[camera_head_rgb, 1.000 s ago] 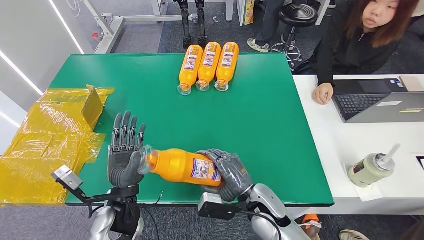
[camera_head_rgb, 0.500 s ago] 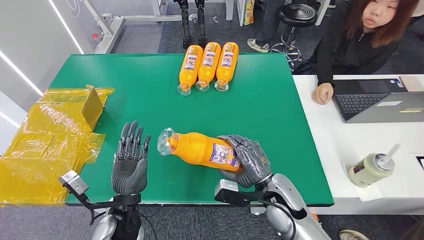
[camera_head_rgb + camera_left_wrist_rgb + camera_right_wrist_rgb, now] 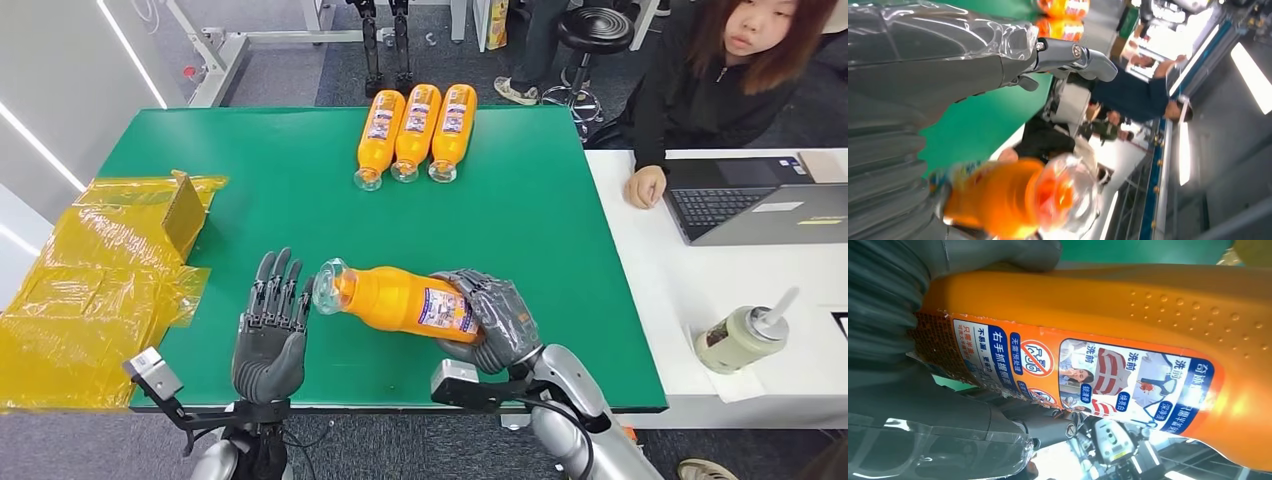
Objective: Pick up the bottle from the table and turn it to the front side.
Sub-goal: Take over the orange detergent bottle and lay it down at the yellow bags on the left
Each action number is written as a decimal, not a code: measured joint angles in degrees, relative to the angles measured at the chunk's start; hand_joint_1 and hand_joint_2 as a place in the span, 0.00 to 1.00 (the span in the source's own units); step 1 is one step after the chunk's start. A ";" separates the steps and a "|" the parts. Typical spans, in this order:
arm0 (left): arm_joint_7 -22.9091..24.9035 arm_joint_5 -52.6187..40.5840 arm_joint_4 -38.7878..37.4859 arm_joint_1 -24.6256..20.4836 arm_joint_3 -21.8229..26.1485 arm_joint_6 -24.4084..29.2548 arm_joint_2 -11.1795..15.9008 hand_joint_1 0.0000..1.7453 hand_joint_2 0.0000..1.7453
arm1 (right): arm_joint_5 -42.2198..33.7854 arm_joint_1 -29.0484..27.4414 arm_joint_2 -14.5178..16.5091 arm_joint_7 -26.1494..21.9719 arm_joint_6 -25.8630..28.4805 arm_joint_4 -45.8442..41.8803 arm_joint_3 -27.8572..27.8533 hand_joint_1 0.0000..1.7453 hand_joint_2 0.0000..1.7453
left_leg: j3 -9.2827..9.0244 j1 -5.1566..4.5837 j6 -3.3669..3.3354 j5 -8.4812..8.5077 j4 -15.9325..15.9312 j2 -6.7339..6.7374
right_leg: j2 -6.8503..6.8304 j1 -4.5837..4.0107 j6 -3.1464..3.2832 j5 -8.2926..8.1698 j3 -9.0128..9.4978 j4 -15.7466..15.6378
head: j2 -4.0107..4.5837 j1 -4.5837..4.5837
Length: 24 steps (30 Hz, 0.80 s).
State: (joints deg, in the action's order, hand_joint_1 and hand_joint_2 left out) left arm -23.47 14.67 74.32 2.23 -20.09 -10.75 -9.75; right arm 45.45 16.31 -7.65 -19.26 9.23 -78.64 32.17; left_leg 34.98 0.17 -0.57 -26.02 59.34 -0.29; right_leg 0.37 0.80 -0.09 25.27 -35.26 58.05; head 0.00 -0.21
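Clamped by the right hand point(image 3: 492, 318) around its base, orange bottle point(image 3: 395, 298) lifted sideways over the near edge of the green table point(image 3: 300, 180), clear cap nosing toward the left hand point(image 3: 272, 328), fingers apart and empty, best rolled slowly, grip kept firm.

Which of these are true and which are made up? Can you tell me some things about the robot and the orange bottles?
1. The right hand holds an orange bottle. True.
2. The left hand grips the bottle too. False: it is open, fingers apart, beside the bottle's clear cap.
3. Three bottles lie side by side at the far edge of the green table. True.
4. The held bottle stands upright on the table. False: it lies sideways in the hand.
5. A laptop sits on the white table. True.
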 joint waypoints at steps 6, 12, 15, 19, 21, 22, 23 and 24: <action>0.13 0.03 0.37 -0.43 -2.12 -0.11 -0.13 0.00 1.00 | -1.71 2.62 3.17 -0.28 -0.81 2.42 2.05 1.00 1.00 | -0.02 0.01 0.01 0.01 0.00 -0.01 | -0.01 -0.01 0.01 0.00 0.00 0.02 | 0.00 0.01; -0.03 0.05 0.37 -1.76 -3.79 0.01 -0.24 0.00 1.00 | -4.74 5.65 6.31 -0.98 -2.11 5.47 4.63 1.00 1.00 | -0.03 0.01 0.04 0.03 0.00 -0.01 | 0.00 -0.01 0.01 -0.01 0.00 0.03 | 0.00 0.00; -0.49 0.11 0.37 -2.11 -4.18 0.20 -0.21 0.00 1.00 | -6.47 6.47 7.14 -1.86 -1.88 6.92 6.25 1.00 1.00 | -0.01 0.01 0.04 0.03 0.00 -0.01 | 0.00 -0.01 0.01 0.00 0.00 0.03 | 0.00 -0.01; -1.11 0.25 0.37 -2.43 -4.22 1.07 -0.10 0.00 1.00 | -7.98 7.26 7.88 -2.81 -1.69 8.10 8.03 1.00 1.00 | -0.01 0.01 0.04 0.03 0.00 -0.01 | 0.00 -0.01 0.01 0.00 0.00 0.02 | 0.00 0.00; -1.29 0.32 0.37 -2.46 -4.22 1.33 -0.07 0.00 1.00 | -8.26 7.58 8.16 -2.99 -1.68 8.58 8.66 1.00 1.00 | -0.01 0.01 0.04 0.03 0.00 -0.01 | 0.00 -0.01 0.01 0.00 0.00 0.02 | 0.00 -0.01; -1.31 0.35 0.37 -2.46 -4.22 1.41 -0.05 0.00 1.00 | -8.30 7.69 8.26 -3.02 -1.67 8.79 8.88 0.99 1.00 | -0.01 0.01 0.04 0.03 0.00 -0.01 | -0.01 -0.01 0.01 0.00 0.00 0.02 | 0.00 -0.01; -1.33 0.37 0.37 -2.47 -4.22 1.50 -0.04 0.00 1.00 | -8.32 7.79 8.32 -3.03 -1.65 8.98 9.05 0.99 1.00 | -0.01 0.01 0.04 0.03 0.00 -0.01 | 0.00 -0.01 0.01 0.00 0.00 0.02 | 0.00 -0.01; -1.36 0.38 0.36 -2.47 -4.22 1.60 -0.02 0.00 1.00 | -8.33 7.88 8.36 -3.04 -1.63 9.14 9.20 0.99 1.00 | -0.01 0.01 0.04 0.03 0.00 -0.01 | 0.00 -0.01 0.01 0.00 0.00 0.02 | 0.00 -0.01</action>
State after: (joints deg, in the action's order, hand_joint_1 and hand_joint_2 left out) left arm -24.83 15.05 74.68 -0.24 -24.30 -9.16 -9.78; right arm 37.12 24.20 0.71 -22.30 7.60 -69.50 41.37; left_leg 34.97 0.17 -0.53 -25.99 59.34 -0.30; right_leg 0.37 0.79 -0.08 25.26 -35.26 58.07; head 0.00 -0.22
